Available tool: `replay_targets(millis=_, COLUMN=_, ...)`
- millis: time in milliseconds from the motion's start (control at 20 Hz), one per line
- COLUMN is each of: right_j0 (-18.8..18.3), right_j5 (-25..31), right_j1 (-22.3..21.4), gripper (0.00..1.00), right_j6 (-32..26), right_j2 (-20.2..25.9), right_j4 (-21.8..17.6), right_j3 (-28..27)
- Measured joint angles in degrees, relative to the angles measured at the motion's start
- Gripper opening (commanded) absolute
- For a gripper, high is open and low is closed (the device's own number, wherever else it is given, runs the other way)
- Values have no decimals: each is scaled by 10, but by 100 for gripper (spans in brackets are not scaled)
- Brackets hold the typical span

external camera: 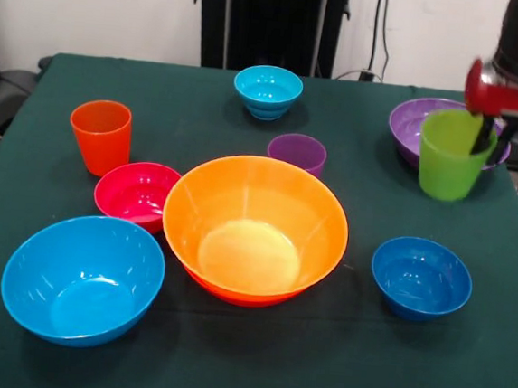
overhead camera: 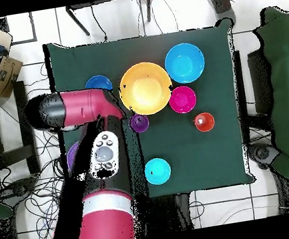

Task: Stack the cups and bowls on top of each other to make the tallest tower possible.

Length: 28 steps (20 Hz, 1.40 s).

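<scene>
Lime green cup [external camera: 450, 154] hangs pinched in my tool [external camera: 489, 132], one finger inside the rim, the other outside; it is lifted off the dark green surface [external camera: 335, 364], tilted a little, in front of the large purple bowl [external camera: 410, 124] at the front view's right. Overhead view: my red arm [overhead camera: 81, 108] covers cup and tool, only a purple sliver [overhead camera: 72, 156] shows beside it.

No tower yet, everything sits apart. Yellow-orange bowl [external camera: 254, 225] [overhead camera: 145, 87] is mid-surface and its orange-red outer wall peeks out under its front edge. Sky-blue bowl [external camera: 82, 278] [overhead camera: 184, 62] sits just beside it, front view's lower left. Magenta bowl [external camera: 138, 193] [overhead camera: 182, 99] sits between those two, touching or nearly touching the yellow-orange one. Orange cup [external camera: 101, 136] [overhead camera: 204, 121] stands upright behind the magenta bowl. Purple cup [external camera: 297, 153] [overhead camera: 139, 122] stands upright just behind the yellow-orange bowl. Cyan bowl [external camera: 268, 90] [overhead camera: 157, 171] sits alone near the pedestal side. Dark blue bowl [external camera: 420, 277] [overhead camera: 98, 85] sits alone, front view's lower right.
</scene>
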Motion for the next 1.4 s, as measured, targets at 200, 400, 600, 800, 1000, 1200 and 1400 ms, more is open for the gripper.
replay_targets(millis=200, right_j0=-44, right_j5=79, right_j1=-53, gripper=0, right_j6=0, right_j2=1, right_j4=-7, right_j3=0)
replay_targets(millis=400, right_j0=-83, right_j5=100, right_j1=-86, gripper=0, right_j6=0, right_j2=3, right_j4=-18, right_j3=0)
replay_targets(millis=600, right_j0=-128, right_j5=85, right_j1=-96, gripper=0, right_j6=0, right_j2=14, right_j4=-42, right_j3=0)
replay_targets(millis=800, right_j0=-166, right_j5=68, right_j1=-88, gripper=0, right_j6=0, right_j2=32, right_j4=-64, right_j3=-4)
replay_targets(millis=1000, right_j0=-198, right_j5=63, right_j1=-61, gripper=0, right_j6=0, right_j2=56, right_j4=-95, right_j3=-29)
replay_targets(millis=1200, right_j0=-215, right_j5=62, right_j1=-21, gripper=0, right_j6=0, right_j2=83, right_j4=-125, right_j3=-77)
replay_targets(millis=1400, right_j0=-222, right_j5=63, right_j1=7, gripper=0, right_j6=0, right_j2=100, right_j4=-139, right_j3=-110)
